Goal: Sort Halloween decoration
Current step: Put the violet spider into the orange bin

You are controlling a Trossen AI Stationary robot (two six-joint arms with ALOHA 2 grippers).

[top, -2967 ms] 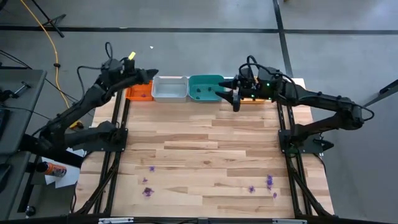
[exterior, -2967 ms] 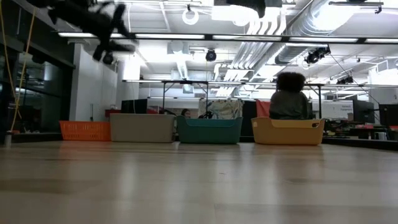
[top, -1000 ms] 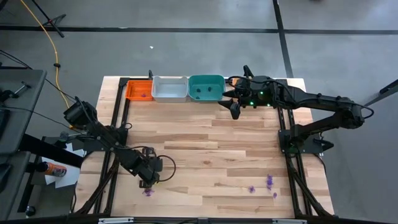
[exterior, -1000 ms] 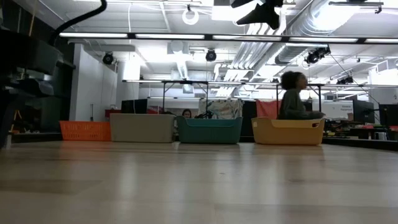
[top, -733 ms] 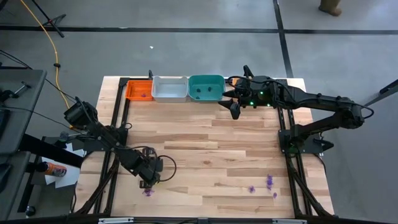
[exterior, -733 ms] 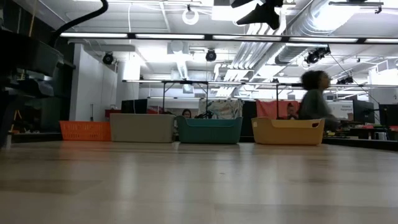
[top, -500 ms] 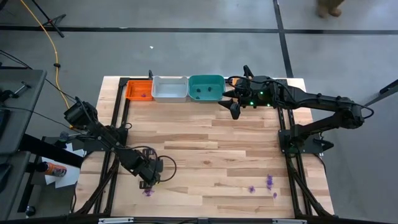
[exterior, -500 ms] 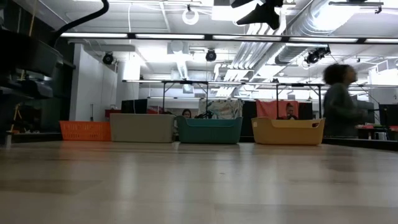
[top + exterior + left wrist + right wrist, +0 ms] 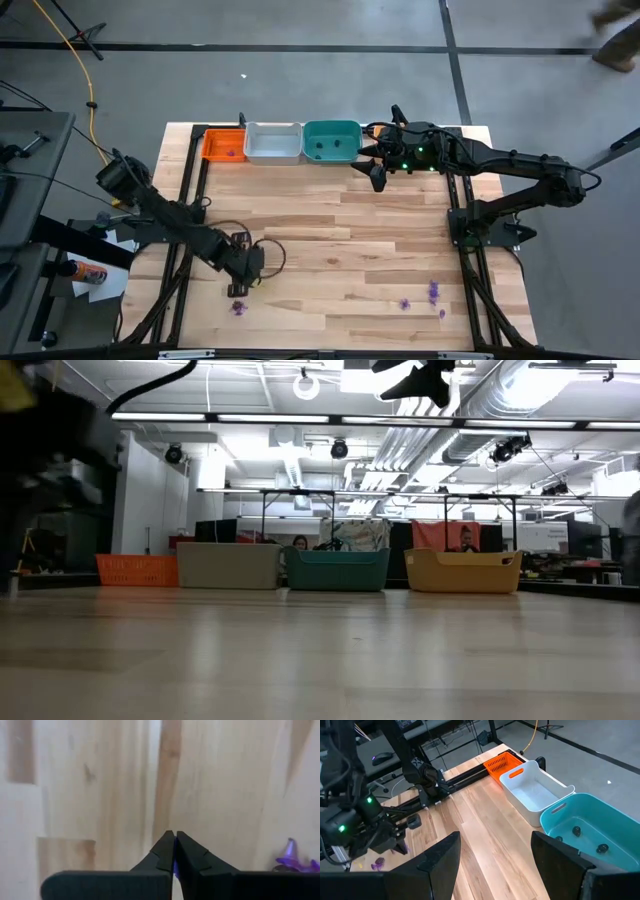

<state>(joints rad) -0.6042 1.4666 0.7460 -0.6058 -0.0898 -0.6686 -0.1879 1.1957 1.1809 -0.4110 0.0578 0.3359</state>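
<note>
Purple trinket [image 9: 174,866] shows as a sliver pinched between my left gripper [image 9: 238,290]'s closed fingers in the left wrist view; a second trinket [image 9: 291,860] lies just beside. From above, more purple trinkets [image 9: 432,293] sit well apart near the table [image 9: 330,240]'s front edge. My right gripper [image 9: 495,851] hangs partly open beside the teal tray [image 9: 590,827], holding nothing.

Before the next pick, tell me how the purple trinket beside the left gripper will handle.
The purple trinket looks tiny and thin, so probably very light and easily flicked aside. Its pointed, uneven shape suggests sliding rather than rolling. The left gripper, shut, dwarfs it, so pinching could slip.
</note>
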